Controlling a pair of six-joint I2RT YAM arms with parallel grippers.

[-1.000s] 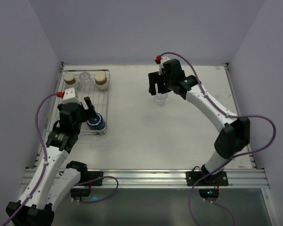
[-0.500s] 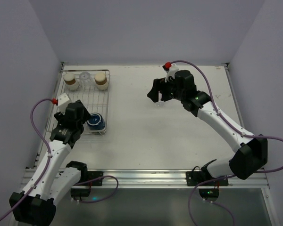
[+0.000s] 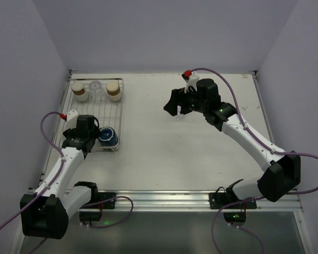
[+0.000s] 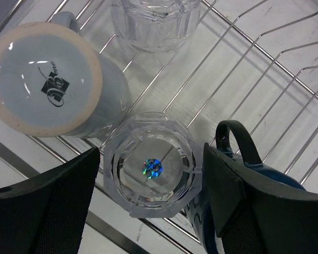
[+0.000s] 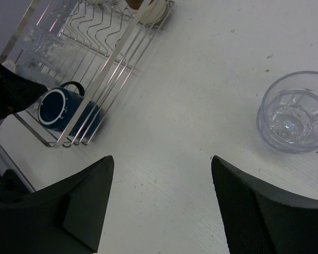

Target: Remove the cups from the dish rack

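In the left wrist view my left gripper (image 4: 151,177) is open, its fingers (image 4: 53,206) either side of an upturned clear ridged tumbler (image 4: 152,168) in the dish rack (image 4: 265,58). An upturned pale blue cup (image 4: 47,79) stands to its left, the navy mug (image 4: 244,153) to its right and another clear tumbler (image 4: 153,24) beyond. From above, this gripper (image 3: 86,136) is at the rack's (image 3: 95,114) near left, by the navy mug (image 3: 108,136). My right gripper (image 5: 161,159) is open and empty above the table, beside an upright clear cup (image 5: 294,114).
Two tan cups (image 3: 79,91) (image 3: 114,90) and a clear tumbler (image 3: 96,87) stand at the rack's far end. The right gripper (image 3: 176,106) hovers mid-table and hides most of the clear cup from above. The right wrist view also shows the rack (image 5: 95,63).
The right gripper has risen a little and shifted slightly, still open. The left gripper has come down over the rack's near-left corner, around the tumbler.
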